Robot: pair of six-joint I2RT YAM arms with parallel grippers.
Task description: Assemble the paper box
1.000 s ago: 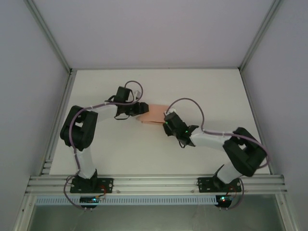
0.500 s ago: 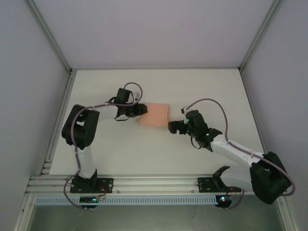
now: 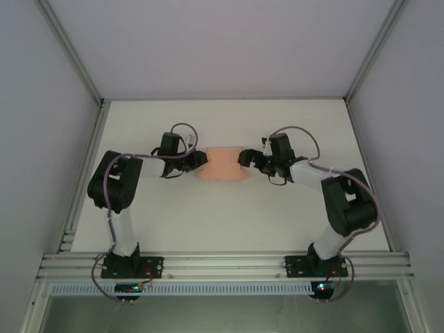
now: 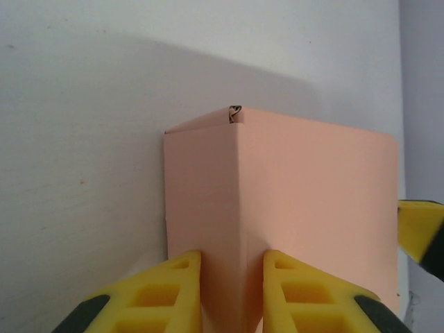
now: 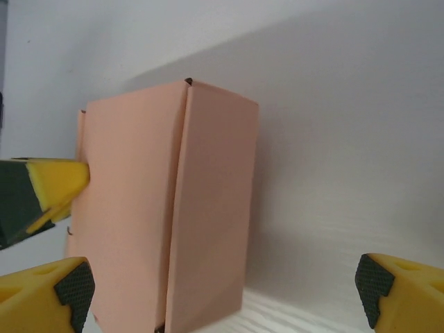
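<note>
The paper box (image 3: 220,164) is standing folded into a squarish block near the middle of the desk (image 3: 208,215), between your two arms; your left end effector (image 4: 232,291) is pinching its near folded corner, yellow fingers (image 4: 166,291) pressing either face; your right end effector (image 5: 222,291) is gaping fully spread at the opposite side, one tip just beside the card, the other well apart.

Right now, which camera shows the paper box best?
The right wrist view: the paper box shows nearly whole, two faces and the fold between them clear. The left wrist view has its bottom cut off; the top external view shows it small.
</note>
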